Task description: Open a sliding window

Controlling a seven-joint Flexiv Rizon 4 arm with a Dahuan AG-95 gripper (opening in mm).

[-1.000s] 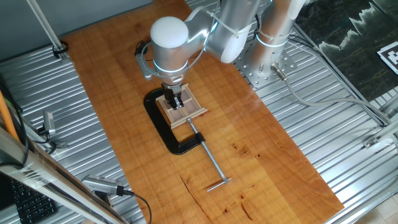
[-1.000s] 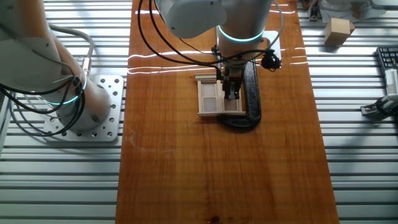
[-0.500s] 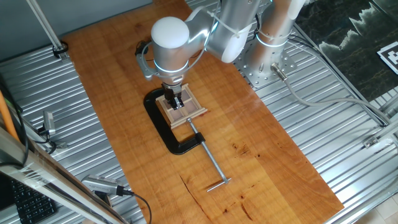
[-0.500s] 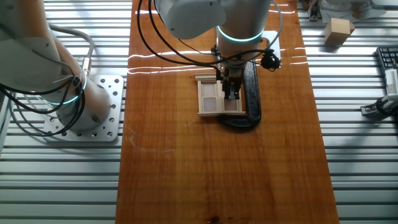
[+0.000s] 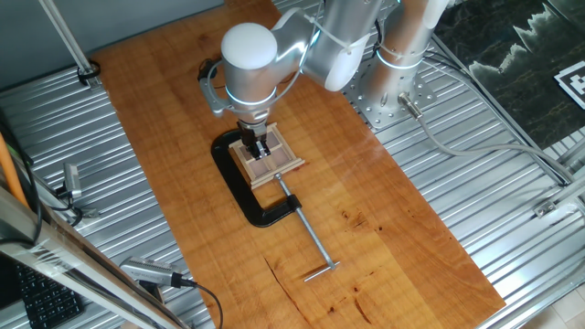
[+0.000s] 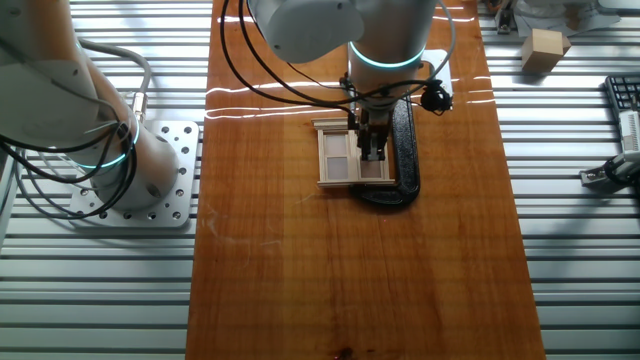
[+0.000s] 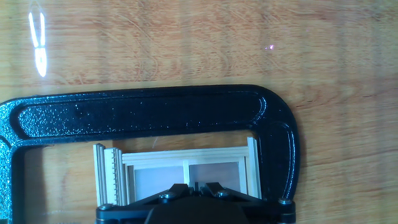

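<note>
Nothing differs from the earlier frames that I can see: arm, gripper and window all sit where they were a second ago, no shift in either fixed view.

Biggest first. The wooden tabletop runs across the ribbed metal bench. My arm reaches down from its base plate over the middle of the wood. The black C-clamp lies flat on the wood, its frame curving round the sliding window; its long metal screw points away toward the near edge of the table and ends in a crossbar.

The sliding window lies flat inside the clamp's mouth, light wood frame, brownish panes up. In the hand view one frame edge touches the inner side of the clamp arm.

The gripper is down on the window on the clamp side, and its body blocks my sight of the panes beneath. The fingers sit close together, tips at the sash; I cannot tell if they pinch a bar or just rest on it.

Off the wood: a small wooden block on the bench, well apart, and a black keyboard at the frame edge.
</note>
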